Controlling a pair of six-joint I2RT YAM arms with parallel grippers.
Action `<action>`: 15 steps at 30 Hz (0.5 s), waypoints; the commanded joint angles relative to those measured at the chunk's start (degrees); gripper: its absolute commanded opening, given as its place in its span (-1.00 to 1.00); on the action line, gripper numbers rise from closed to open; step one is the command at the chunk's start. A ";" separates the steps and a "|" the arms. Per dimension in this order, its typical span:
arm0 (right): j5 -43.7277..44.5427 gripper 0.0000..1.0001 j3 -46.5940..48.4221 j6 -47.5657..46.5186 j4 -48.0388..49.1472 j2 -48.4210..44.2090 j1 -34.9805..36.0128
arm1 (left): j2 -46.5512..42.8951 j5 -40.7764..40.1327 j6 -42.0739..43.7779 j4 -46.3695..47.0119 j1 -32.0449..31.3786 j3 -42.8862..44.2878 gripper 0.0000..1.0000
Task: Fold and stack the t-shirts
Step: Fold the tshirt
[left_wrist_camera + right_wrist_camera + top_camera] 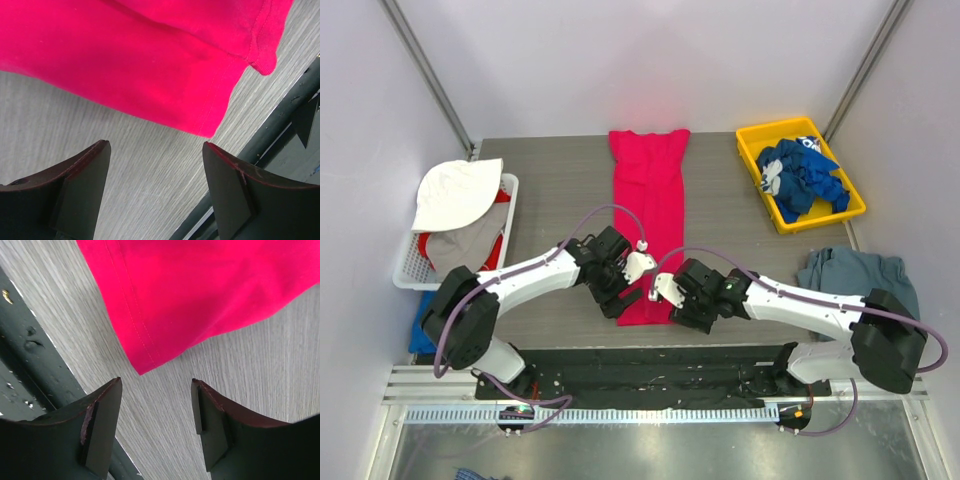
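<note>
Pink-red t-shirt (648,215): folded lengthwise, cross-fold pending. Blue t-shirts (800,178) in yellow bin (750,160) and grey-blue t-shirt (855,272) unfolded. Left gripper (156,175), right gripper (156,410): jaws spread, empty, at hem.

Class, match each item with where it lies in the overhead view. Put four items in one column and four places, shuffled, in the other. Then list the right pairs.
Items:
1. pink-red t-shirt
2. royal blue t-shirts
3. grey-blue t-shirt
4. white t-shirt

Places:
A. on the white basket, left side
B. in the yellow bin, far right
C. stretched down the middle of the table
D. heaped at the right edge

Pairs: 1-C; 2-B; 3-D; 4-A
</note>
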 commanded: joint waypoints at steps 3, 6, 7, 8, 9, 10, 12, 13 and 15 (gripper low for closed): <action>2.39 0.25 -1.13 -1.64 2.36 1.17 0.46 | 2.59 2.03 -2.99 5.70 -0.33 -0.69 0.54; 2.92 0.24 -1.48 -1.73 2.97 1.34 0.54 | 3.83 3.25 -3.52 6.23 -0.33 0.53 0.52; 2.92 0.23 -1.48 -1.82 3.15 1.34 0.54 | 4.79 3.52 -3.69 6.14 -0.42 0.80 0.52; 2.92 0.24 -1.57 -1.73 3.15 1.43 0.54 | 5.15 4.31 -3.69 6.49 -0.51 1.24 0.51; 3.01 0.24 -1.57 -1.82 3.33 1.60 0.46 | 5.41 4.31 -3.61 6.40 -0.68 1.50 0.50; 3.10 0.23 -1.66 -1.90 3.50 1.69 0.46 | 6.11 4.31 -3.69 6.40 -0.94 1.50 0.50; 3.36 0.23 -1.66 -2.08 4.03 1.95 0.54 | 6.46 4.75 -3.78 6.58 -1.21 1.68 0.49; 3.36 0.23 -1.83 -2.08 4.20 2.13 0.54 | 6.55 4.93 -3.70 6.75 -1.30 1.59 0.48; 3.10 0.23 -1.75 -2.17 4.64 2.40 0.54 | 6.73 5.02 -3.69 6.84 -1.65 1.50 0.46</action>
